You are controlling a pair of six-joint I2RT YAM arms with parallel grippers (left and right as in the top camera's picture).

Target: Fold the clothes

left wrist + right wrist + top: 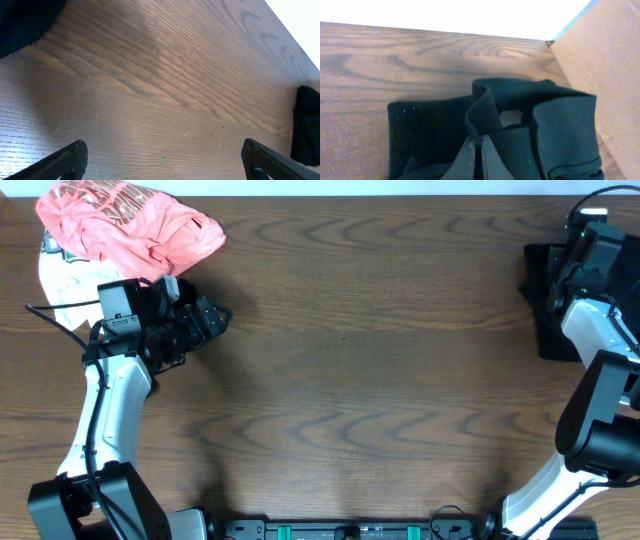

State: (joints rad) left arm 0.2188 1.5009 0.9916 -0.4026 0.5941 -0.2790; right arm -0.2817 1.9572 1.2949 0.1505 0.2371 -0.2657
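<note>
A black garment (545,305) lies bunched at the table's right edge. It also shows in the right wrist view (427,130). My right gripper (578,268) is over it, and its fingers (479,140) are shut on a raised fold of the cloth. A crumpled pink garment (130,222) lies at the far left on top of a white one (58,280). My left gripper (215,320) is just right of and below the pink pile. Its jaws (162,160) are wide open and empty above bare wood. The black garment shows far off at the right edge of the left wrist view (306,125).
The wooden table (360,380) runs between the two arms. A brown cardboard-like wall (600,65) stands right beside the black garment on its right. The table's far edge (445,30) is close behind the garment.
</note>
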